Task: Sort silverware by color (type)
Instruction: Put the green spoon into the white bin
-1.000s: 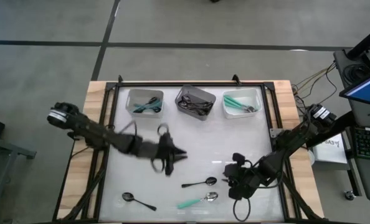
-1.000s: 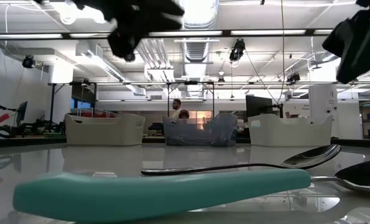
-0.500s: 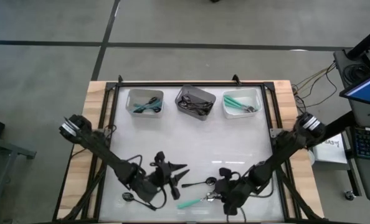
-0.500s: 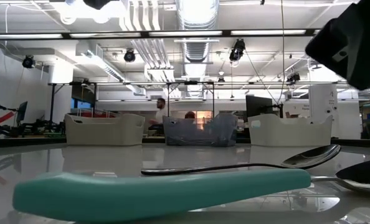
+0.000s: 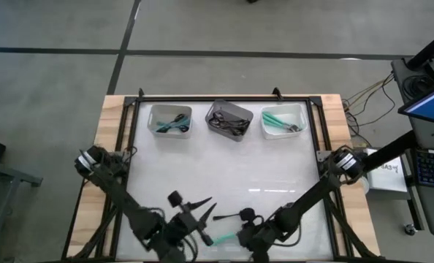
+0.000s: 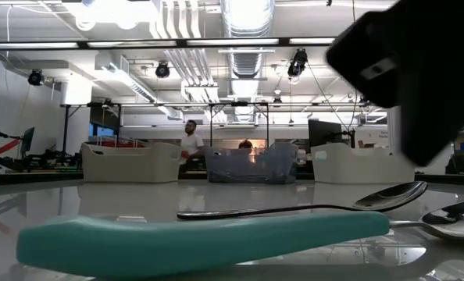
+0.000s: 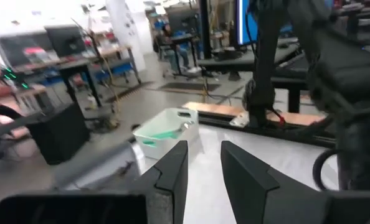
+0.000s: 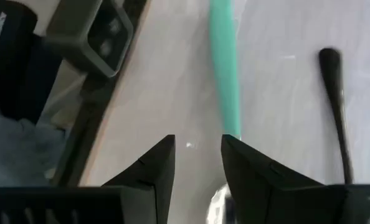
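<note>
Both arms have moved toward the white table's [image 5: 275,164] near edge, each end effector narrowly parted, empty.

Lighting: we see bright ceiling strips [image 6: 240,40], glare on table [image 5: 224,168]; wrist views motion-blurred, near spoon [image 6: 201,238] soft.

I work in a robotics lab, a big open hall. Bare ducts [image 6: 246,19] and strip lights [image 6: 240,40] run along the ceiling, and metal frames [image 6: 251,117] stand across the floor. My table [image 5: 224,164] sits on grey concrete. Desks [image 7: 113,59] with monitors [image 7: 70,40] fill the room, a person [image 6: 190,137] stands among them, and a keyboard [image 5: 430,169] lies beside me.
</note>
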Robot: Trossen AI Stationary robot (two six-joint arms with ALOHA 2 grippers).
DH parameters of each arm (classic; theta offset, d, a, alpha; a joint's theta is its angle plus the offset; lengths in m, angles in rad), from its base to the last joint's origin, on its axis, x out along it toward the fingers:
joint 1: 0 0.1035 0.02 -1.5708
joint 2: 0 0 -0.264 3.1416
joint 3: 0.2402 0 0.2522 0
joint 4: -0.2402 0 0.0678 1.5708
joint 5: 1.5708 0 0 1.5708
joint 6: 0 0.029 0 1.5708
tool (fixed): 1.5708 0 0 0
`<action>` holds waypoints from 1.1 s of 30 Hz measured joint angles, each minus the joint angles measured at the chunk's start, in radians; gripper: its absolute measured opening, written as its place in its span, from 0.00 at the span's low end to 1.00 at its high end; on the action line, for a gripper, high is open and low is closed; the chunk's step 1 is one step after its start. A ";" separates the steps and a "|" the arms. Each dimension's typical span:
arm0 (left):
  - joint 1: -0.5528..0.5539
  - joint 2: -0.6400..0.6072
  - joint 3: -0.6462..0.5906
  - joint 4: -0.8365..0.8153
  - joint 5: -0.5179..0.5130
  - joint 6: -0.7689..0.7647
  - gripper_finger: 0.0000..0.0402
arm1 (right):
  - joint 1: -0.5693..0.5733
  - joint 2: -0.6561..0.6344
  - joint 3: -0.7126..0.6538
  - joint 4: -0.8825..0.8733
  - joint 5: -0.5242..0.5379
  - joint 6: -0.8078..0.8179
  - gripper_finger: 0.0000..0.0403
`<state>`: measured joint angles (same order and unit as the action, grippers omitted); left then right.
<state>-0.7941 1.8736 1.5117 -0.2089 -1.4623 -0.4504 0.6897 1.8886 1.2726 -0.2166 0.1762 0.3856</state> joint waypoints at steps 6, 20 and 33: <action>-0.070 0.000 0.034 -0.100 -0.107 -0.066 0.20 | -0.044 0.018 0.011 0.014 0.005 -0.017 0.31; -0.108 -0.002 0.028 -0.104 -0.110 -0.089 0.20 | -0.076 0.115 0.015 0.103 -0.002 -0.002 0.30; -0.108 -0.002 0.027 -0.103 -0.110 -0.087 0.20 | -0.088 0.114 0.015 0.095 -0.039 0.009 0.07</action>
<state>-0.9020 1.8713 1.5387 -0.3122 -1.5719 -0.5373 0.6018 2.0023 1.2873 -0.1217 0.1376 0.3944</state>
